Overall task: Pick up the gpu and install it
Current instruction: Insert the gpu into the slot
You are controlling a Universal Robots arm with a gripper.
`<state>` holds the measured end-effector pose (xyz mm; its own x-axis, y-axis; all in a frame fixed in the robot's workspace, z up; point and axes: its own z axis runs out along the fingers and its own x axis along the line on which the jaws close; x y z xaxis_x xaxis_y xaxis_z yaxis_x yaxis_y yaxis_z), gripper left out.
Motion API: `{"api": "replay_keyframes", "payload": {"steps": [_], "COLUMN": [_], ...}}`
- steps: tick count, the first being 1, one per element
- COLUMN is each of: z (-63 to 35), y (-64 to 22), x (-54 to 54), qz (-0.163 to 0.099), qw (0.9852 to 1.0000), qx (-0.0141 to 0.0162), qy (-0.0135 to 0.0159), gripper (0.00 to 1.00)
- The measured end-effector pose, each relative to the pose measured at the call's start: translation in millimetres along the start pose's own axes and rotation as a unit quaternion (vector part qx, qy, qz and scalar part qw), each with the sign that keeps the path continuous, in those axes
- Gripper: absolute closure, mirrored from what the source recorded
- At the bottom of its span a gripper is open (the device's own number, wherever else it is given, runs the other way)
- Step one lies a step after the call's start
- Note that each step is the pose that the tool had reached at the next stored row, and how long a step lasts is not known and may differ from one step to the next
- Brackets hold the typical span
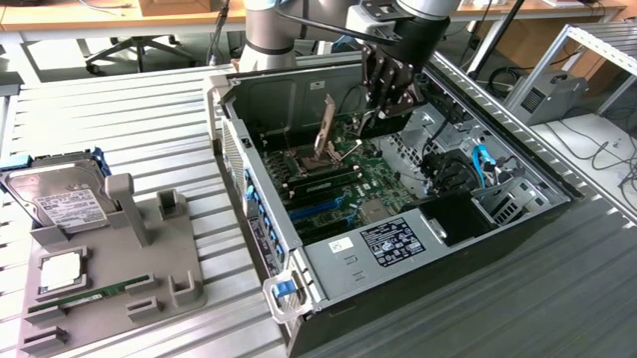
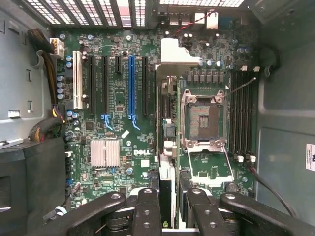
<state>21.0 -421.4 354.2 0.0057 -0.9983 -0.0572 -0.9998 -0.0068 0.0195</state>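
Where a black and grey metal computer case [image 1: 557, 195] lies on its side on a ribbed metal table [image 1: 130, 119] with its side panel off, the arm's black gripper [image 1: 386, 112] reaches down into it above the green motherboard [image 1: 374, 179].

Seen from the wrist, the gripper [image 2: 168, 192] has jointed black fingers [image 2: 146, 206] pressed in from both sides on the gpu [image 2: 167, 142]. The card shows edge-on, as a thin dark strip running away from the camera. It hangs above the motherboard [image 2: 118, 103], between the row of long, narrow expansion slots and the square, silver-framed processor socket [image 2: 202, 118]. One slot [image 2: 131, 88] is bright blue, one is white and the rest are black. Whether the card's lower edge touches any slot cannot be made out.

A finned, silvery heatsink [image 2: 105, 152] sits near the slots.

Towards the exterior view's left, well apart from the case, a grey moulded holder [image 1: 149, 246] stands on the table. It carries a boxy silver hard drive [image 1: 62, 198] with a white label, a flat square processor [image 1: 62, 270] and a narrow green RAM stick [image 1: 89, 296].
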Motion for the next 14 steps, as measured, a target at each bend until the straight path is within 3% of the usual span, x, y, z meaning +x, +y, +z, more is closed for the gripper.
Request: {"api": "replay_keyframes", "payload": {"steps": [14], "z": [-0.2], "y": [0.2], "x": [4.7], "qz": [0.000], "qw": [1.0000], "qx": [0.0000], "qy": [0.0000], "gripper": [0.74]}}
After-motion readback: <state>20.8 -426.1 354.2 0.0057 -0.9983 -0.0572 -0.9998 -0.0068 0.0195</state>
